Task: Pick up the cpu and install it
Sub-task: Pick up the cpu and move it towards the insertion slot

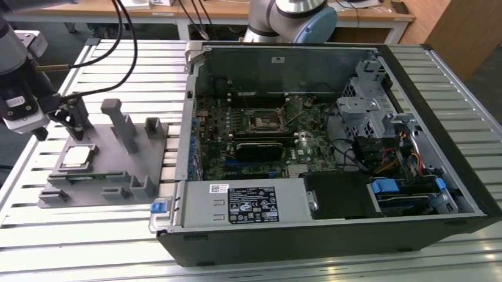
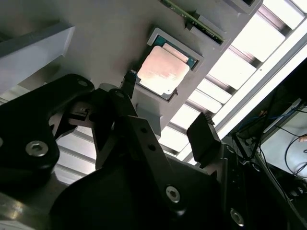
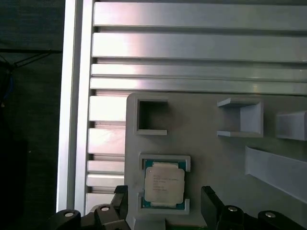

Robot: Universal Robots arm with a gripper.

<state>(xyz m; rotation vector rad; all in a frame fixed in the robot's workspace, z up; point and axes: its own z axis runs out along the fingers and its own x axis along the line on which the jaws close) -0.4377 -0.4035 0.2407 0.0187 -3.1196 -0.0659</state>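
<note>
Partly cut off, gripper (image 3: 164,199) spread over cpu (image 3: 164,183), nested in fixture (image 3: 216,158).

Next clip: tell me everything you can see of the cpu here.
The cpu is a small flat square chip with a silvery metal top and a greenish border. It lies flat, top up, seated in a recessed nest of the grey fixture, which alone touches it. The open end effector hovers above, its fingers spread to either side.
</note>
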